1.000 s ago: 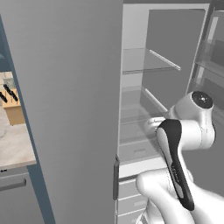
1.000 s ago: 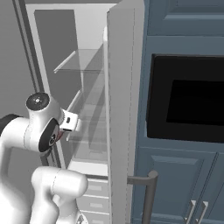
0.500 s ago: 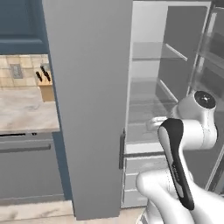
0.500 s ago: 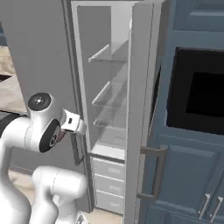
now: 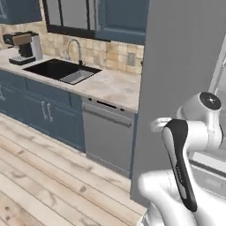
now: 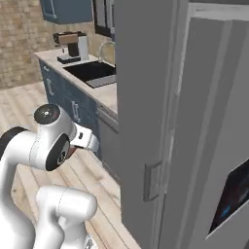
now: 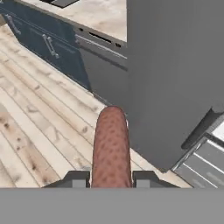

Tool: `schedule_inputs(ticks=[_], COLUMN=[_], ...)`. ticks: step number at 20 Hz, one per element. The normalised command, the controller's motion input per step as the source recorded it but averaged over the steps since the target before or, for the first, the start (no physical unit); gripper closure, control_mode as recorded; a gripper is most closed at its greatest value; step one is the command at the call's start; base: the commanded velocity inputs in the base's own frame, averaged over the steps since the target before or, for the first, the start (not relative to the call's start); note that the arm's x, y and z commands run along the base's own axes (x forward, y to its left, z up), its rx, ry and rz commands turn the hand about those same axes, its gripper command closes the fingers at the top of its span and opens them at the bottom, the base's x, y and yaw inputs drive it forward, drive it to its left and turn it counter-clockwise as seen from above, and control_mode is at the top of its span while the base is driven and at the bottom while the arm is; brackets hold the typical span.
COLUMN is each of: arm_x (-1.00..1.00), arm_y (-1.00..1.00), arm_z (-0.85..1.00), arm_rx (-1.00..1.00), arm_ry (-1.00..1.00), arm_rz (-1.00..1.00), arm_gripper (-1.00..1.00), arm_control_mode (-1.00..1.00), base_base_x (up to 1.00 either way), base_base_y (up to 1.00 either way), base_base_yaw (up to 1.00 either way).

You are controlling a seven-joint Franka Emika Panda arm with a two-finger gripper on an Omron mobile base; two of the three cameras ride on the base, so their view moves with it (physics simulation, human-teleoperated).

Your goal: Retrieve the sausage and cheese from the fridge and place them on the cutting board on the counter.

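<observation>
Left base view: counter (image 5: 115, 86) with sink (image 5: 62, 70) and coffee machine (image 5: 25, 47) lies left of the grey fridge (image 5: 176, 66) door. Right base view: fridge (image 6: 146, 97) door stands centre, counter (image 6: 104, 95) beyond it. Hand view: gripper (image 7: 111, 178) is closed on the sausage (image 7: 111, 148), which projects forward between both fingertips (image 7: 78, 178) above wooden floor (image 7: 39, 127).

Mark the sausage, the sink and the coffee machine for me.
sausage (image 7: 111, 148), hand view, middle of its length.
sink (image 5: 56, 69), left base view, dark basin floor.
coffee machine (image 5: 26, 47), left base view, front of its body.
</observation>
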Motion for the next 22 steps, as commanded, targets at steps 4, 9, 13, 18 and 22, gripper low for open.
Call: schedule_inputs(ticks=[4,9,13,18,22], arm_x=[0.0,0.0,0.0,0.0,0.0], arm_y=[0.0,0.0,0.0,0.0,0.0], arm_z=[0.0,0.0,0.0,0.0,0.0], arm_rx=[0.0,0.0,0.0,0.0,0.0], arm_ry=[0.0,0.0,0.0,0.0,0.0], arm_rz=[0.0,0.0,0.0,0.0,0.0], arm_gripper=[1.0,1.0,1.0,1.0,1.0], arm_control_mode=[1.0,1.0,1.0,1.0,1.0], base_base_x=[-0.15,-0.15,0.29,0.49,0.75], base_base_y=[0.05,0.1,0.36,0.43,0.48], base_base_yaw=[1.0,0.92,0.45,0.27,0.07])
